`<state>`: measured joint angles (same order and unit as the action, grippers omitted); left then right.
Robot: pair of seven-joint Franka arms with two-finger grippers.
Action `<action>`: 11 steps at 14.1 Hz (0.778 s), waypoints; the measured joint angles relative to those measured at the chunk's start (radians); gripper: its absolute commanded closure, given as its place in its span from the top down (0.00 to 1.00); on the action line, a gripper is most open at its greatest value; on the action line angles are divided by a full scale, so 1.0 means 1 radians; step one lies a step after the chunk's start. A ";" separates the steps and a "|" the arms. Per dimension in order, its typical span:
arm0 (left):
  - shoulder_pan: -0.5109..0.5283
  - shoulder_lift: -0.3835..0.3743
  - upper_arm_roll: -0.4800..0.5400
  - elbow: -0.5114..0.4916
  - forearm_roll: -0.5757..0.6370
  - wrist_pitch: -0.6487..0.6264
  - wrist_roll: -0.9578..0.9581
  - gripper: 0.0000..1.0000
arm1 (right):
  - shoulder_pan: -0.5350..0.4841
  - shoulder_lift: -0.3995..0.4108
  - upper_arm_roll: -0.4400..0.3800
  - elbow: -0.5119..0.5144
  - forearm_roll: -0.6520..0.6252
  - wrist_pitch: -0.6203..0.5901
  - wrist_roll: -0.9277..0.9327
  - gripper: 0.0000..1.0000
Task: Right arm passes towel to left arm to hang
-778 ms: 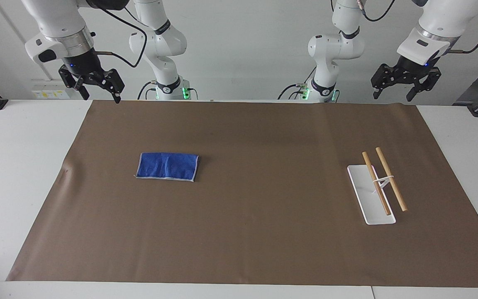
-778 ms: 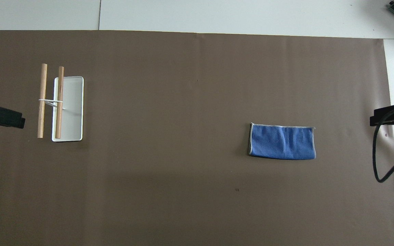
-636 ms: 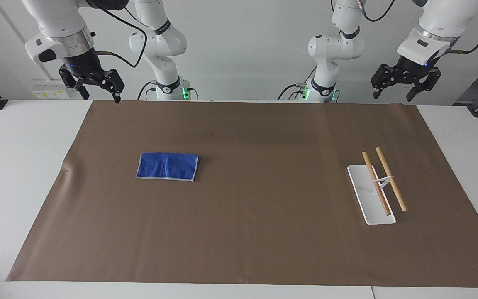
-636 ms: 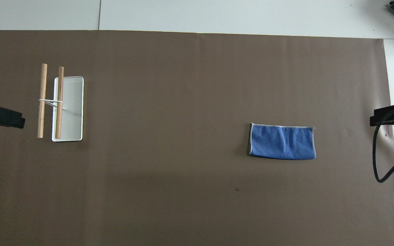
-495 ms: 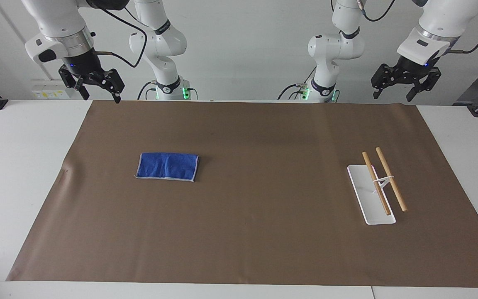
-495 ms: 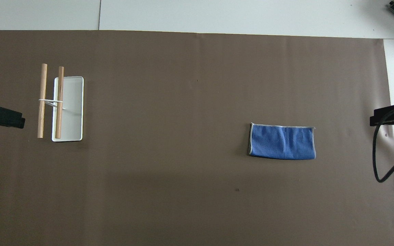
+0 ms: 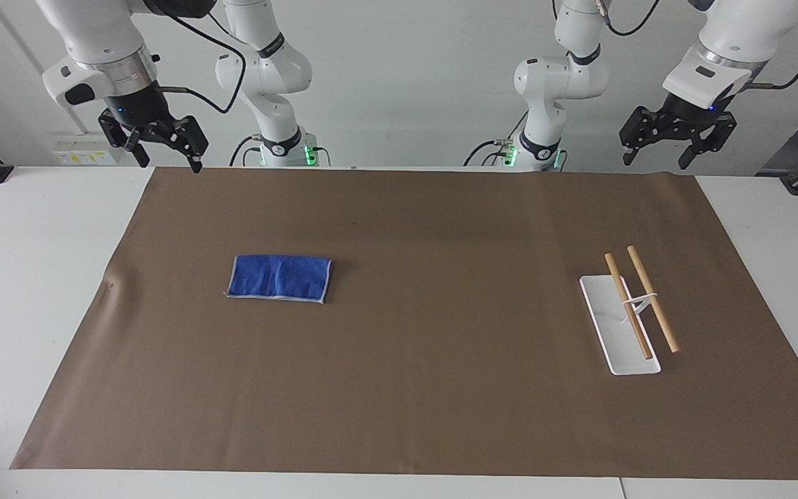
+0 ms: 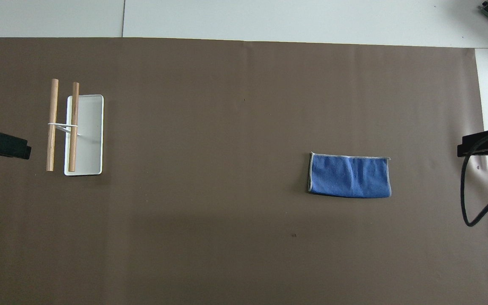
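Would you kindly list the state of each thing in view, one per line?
Towel: folded, flat on the brown mat, untouched.
Rack: upright on the mat toward the left arm's end, both wooden rods bare.
Right gripper: open, empty, raised over the mat's edge, waiting.
Left gripper: open, empty, raised over the mat's edge.
Mat: spread flat on the table.

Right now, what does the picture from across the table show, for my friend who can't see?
A folded blue towel lies on a brown mat, with a wooden-rod rack toward the other end. Both open grippers, right and left, hang empty.
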<state>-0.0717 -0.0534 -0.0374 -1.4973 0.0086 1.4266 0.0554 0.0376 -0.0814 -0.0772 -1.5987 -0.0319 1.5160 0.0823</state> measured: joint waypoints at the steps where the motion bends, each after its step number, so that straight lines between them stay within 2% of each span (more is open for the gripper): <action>1: 0.000 0.000 0.000 0.000 0.000 0.000 0.000 1.00 | 0.000 0.000 0.000 -0.002 0.000 0.000 0.000 1.00; 4: 0.000 0.000 0.000 0.000 0.000 0.000 0.000 1.00 | 0.002 -0.001 0.005 -0.012 0.000 0.012 0.000 1.00; 6: 0.000 0.000 0.000 0.000 0.000 0.000 0.000 1.00 | 0.017 -0.001 0.020 -0.052 0.000 0.068 0.011 1.00; 11: 0.000 0.000 0.000 0.000 0.000 0.000 0.000 1.00 | 0.133 0.007 0.030 -0.279 0.001 0.367 0.099 1.00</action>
<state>-0.0717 -0.0534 -0.0374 -1.4973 0.0086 1.4266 0.0554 0.1710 -0.0740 -0.0473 -1.8778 -0.0312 1.8831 0.1814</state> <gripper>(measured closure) 0.000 0.000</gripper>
